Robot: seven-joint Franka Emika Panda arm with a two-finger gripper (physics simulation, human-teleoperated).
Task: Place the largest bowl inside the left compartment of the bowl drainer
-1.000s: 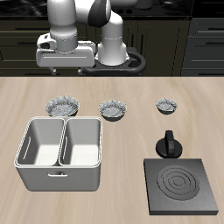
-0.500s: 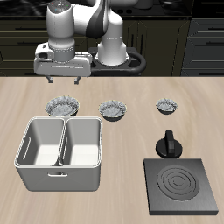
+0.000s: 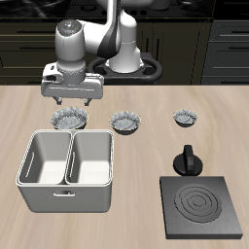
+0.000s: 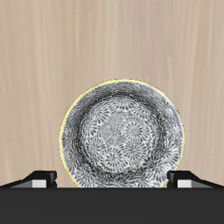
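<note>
Largest bowl [image 3: 69,119] first: it sits on the table [image 3: 146,102] just behind the bowl drainer [image 3: 66,171], farther back than the bin and nearest the compartment on the side away from the stove plate [image 3: 201,206]. Over the last second I have brought the gripper [image 3: 69,99] down from well above the back of the table and forward, so it now hangs directly over that bowl, close to its rim but not touching as far as I can judge. In the wrist view the bowl [image 4: 122,136] fills the space between the two fingertips [image 4: 38,178], which stand wide apart with nothing between them. That tells me the approach is lined up and the descent is the step in hand. The two smaller bowls [image 3: 125,122] and [image 3: 186,118] stand farther along the same row, well clear of my path. Next I expect to lower onto one edge of the smooth rim and close there, since the bowl looks wider than the finger spread. The left compartment [image 3: 45,160] is open for the drop.
</note>
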